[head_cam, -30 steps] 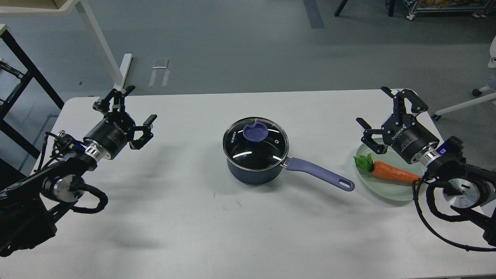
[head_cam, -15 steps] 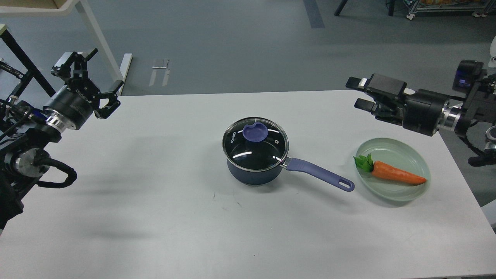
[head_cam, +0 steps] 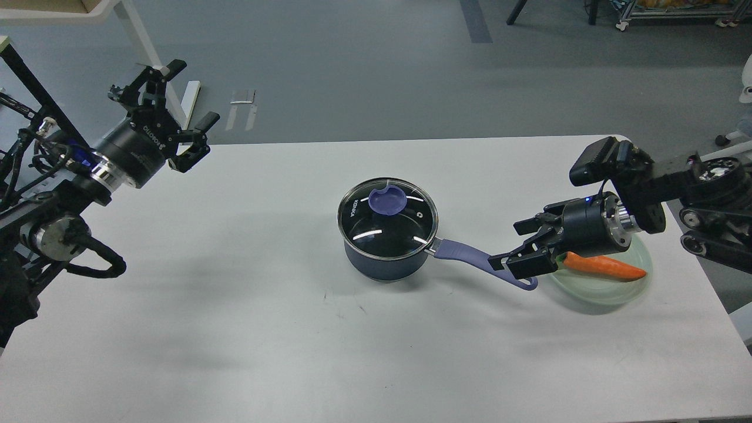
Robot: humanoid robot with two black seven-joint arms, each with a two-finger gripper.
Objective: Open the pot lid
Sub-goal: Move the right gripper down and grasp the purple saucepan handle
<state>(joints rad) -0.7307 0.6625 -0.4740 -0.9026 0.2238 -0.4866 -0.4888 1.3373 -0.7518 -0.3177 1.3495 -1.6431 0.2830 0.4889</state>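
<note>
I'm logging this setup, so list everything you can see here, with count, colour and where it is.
table: one, white, fills the lower view
pot: one, navy with a purple handle pointing right, table centre
lid: one, clear glass with a steel rim and purple knob, seated on the pot
plate: one, pale green, right of the pot's handle
carrot: one, orange, lying on the plate, its left end hidden by the right tool
left tool: one, black, fingers apart, raised over the table's far left corner
right tool: one, black, fingers apart, at the tip of the pot's handle
</note>
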